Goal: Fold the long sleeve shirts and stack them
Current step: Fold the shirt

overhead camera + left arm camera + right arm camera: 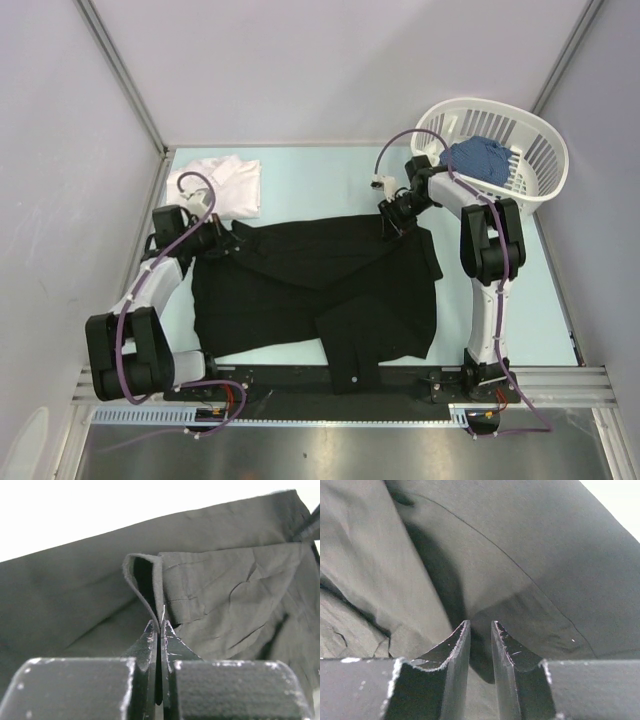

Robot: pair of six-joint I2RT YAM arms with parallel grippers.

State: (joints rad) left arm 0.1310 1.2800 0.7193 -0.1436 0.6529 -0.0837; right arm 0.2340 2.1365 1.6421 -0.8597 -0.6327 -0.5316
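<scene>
The black shirt (pixel 320 290) lay spread mid-table (pixel 320 175), its long axis running left to right; I could not tell which way the collar pointed. The left gripper (pixel 222 243) was clenched on its left edge. The right gripper (pixel 392 222) sat at its far-right corner with jaws slightly parted, grasp unclear. The white shirt (pixel 228 185) lay folded at the far left.

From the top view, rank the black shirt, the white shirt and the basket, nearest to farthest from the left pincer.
1. The black shirt: pinched in the left pincer at the shirt's left edge.
2. The white shirt: just beyond the pincer, in the far-left corner.
3. The basket: in the far-right corner, farthest away.
</scene>
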